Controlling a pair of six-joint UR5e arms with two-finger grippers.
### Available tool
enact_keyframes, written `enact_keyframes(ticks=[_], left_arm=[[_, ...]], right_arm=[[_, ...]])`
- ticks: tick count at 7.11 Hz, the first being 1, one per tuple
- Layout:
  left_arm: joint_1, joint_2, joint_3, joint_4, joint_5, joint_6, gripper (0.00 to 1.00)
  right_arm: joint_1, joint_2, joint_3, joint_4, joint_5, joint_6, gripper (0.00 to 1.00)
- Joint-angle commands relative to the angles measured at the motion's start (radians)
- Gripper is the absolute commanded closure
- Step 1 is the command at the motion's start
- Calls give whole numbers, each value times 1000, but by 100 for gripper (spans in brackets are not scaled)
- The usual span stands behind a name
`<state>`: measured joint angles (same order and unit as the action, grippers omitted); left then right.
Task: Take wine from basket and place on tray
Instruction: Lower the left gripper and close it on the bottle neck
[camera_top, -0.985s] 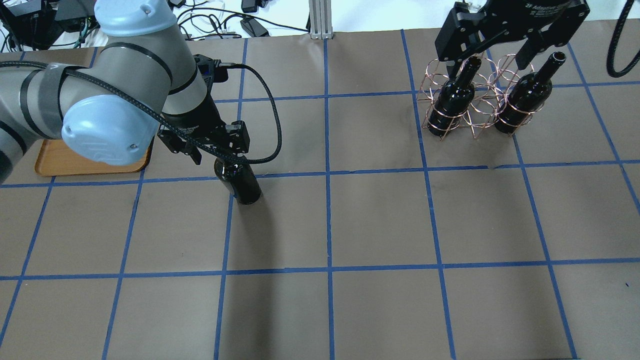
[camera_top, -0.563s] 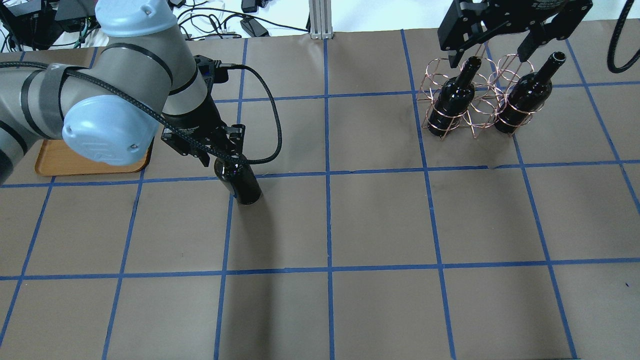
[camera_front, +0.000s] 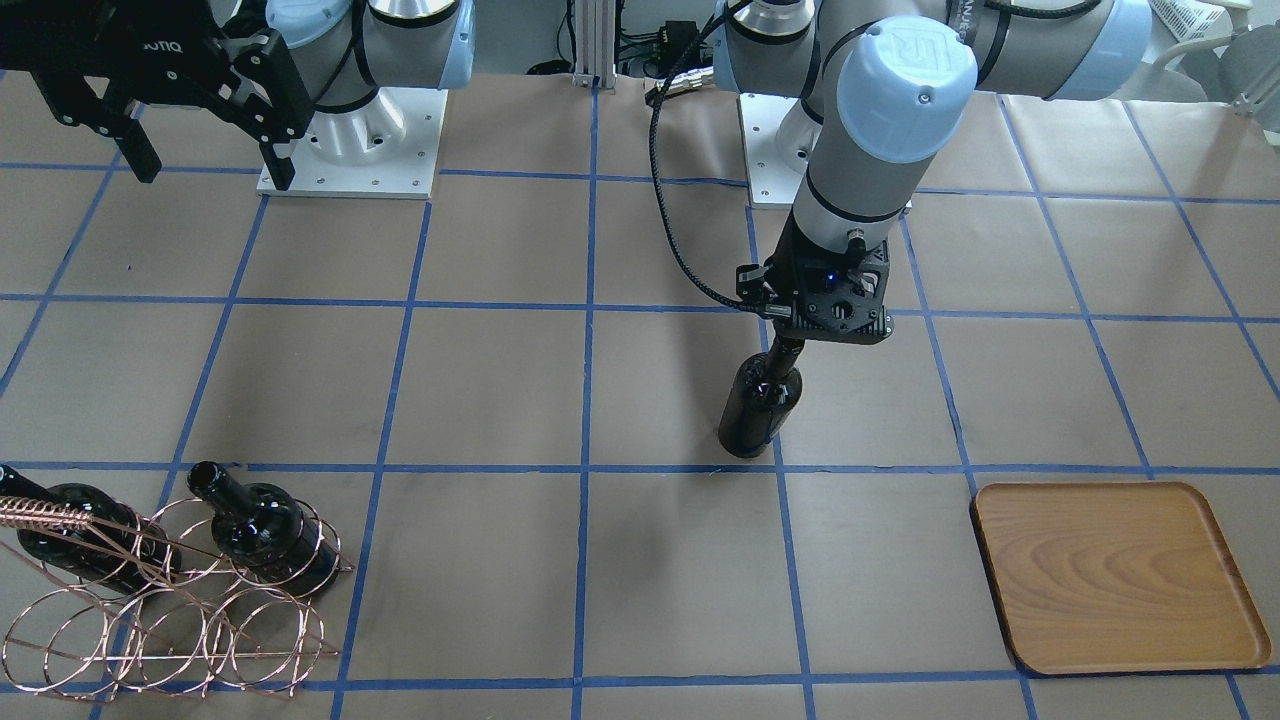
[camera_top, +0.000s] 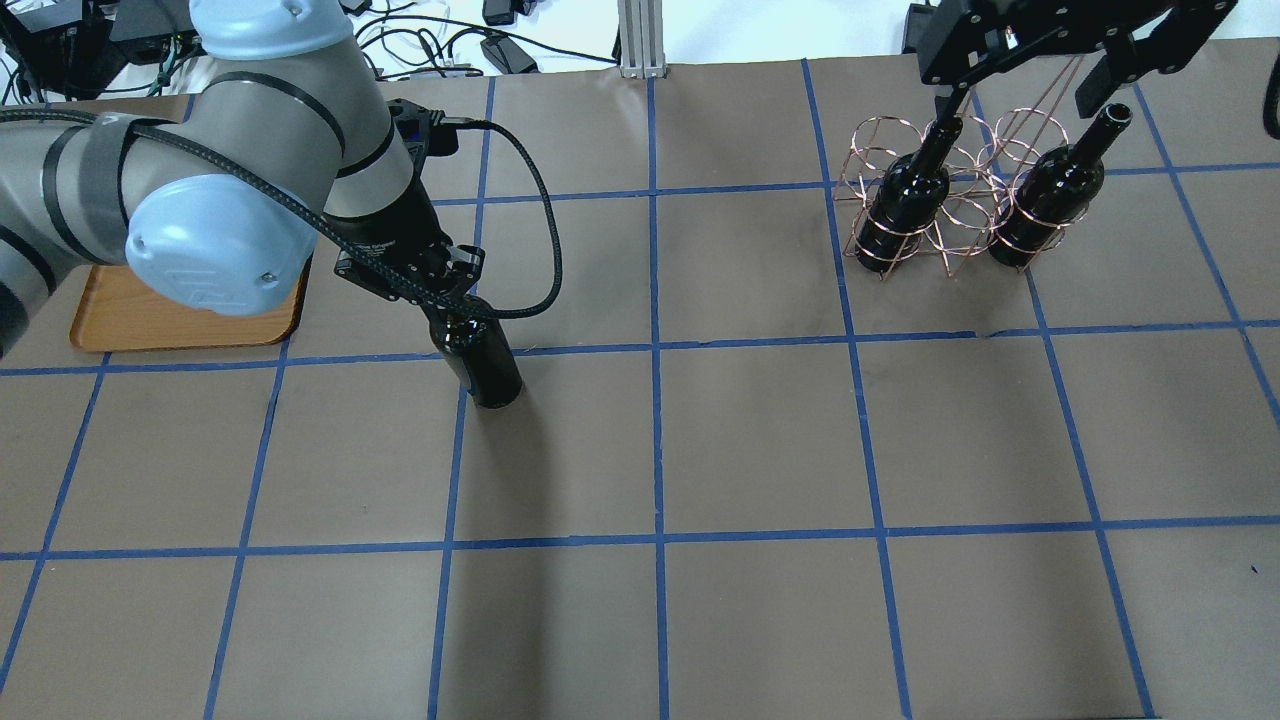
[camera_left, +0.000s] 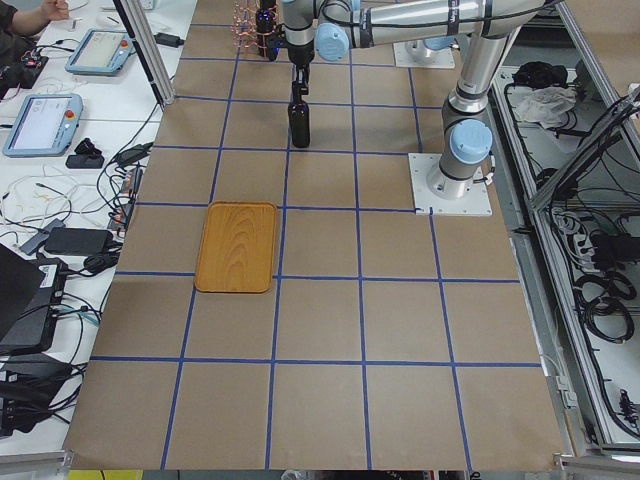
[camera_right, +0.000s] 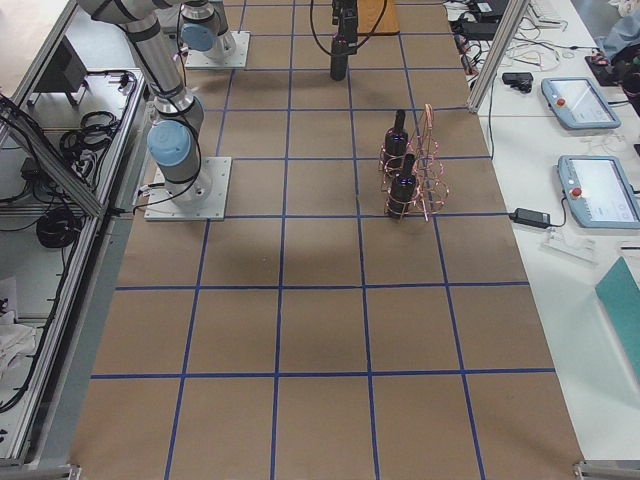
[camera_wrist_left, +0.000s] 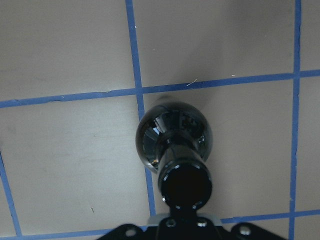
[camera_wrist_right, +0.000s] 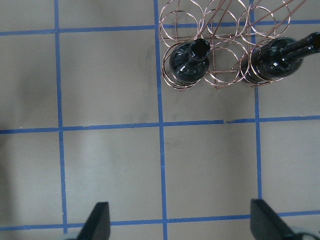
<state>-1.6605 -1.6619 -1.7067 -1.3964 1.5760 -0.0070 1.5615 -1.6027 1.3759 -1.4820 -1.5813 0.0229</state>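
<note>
One black wine bottle (camera_top: 482, 368) stands upright on the table paper, also seen in the front view (camera_front: 760, 405) and from above in the left wrist view (camera_wrist_left: 175, 131). My left gripper (camera_top: 448, 305) is shut beside its neck (camera_front: 790, 342). The copper wire basket (camera_top: 950, 215) stands at the far right and holds two more bottles (camera_top: 900, 200) (camera_top: 1050, 190). My right gripper (camera_top: 1020, 90) hangs open and empty, high above the basket (camera_wrist_right: 225, 55). The wooden tray (camera_front: 1115, 575) lies empty at the far left, partly hidden by my left arm in the overhead view (camera_top: 110, 322).
Blue tape lines grid the brown table paper. Cables and an aluminium post (camera_top: 640, 40) lie beyond the far edge. The arm bases (camera_front: 350, 140) stand on the robot's side. Tablets (camera_right: 578, 105) lie on a side bench.
My left gripper's fingers have closed beside the standing bottle's neck. My right gripper has risen and shifted right, away from the basket. The bottle has not moved.
</note>
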Motion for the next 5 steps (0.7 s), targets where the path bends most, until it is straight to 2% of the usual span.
enact_keyframes(ticks=[1,2,5], left_arm=[[1,2,16,-32,4,-19,44],[1,4,16,-33,6,-37,0],[1,11,16,-36,6,-36,0]], right_arm=[[5,-5,6,20,30,20,0],[8,-6,6,32,30,69,0],[37,-10,6,55,6,72,0]])
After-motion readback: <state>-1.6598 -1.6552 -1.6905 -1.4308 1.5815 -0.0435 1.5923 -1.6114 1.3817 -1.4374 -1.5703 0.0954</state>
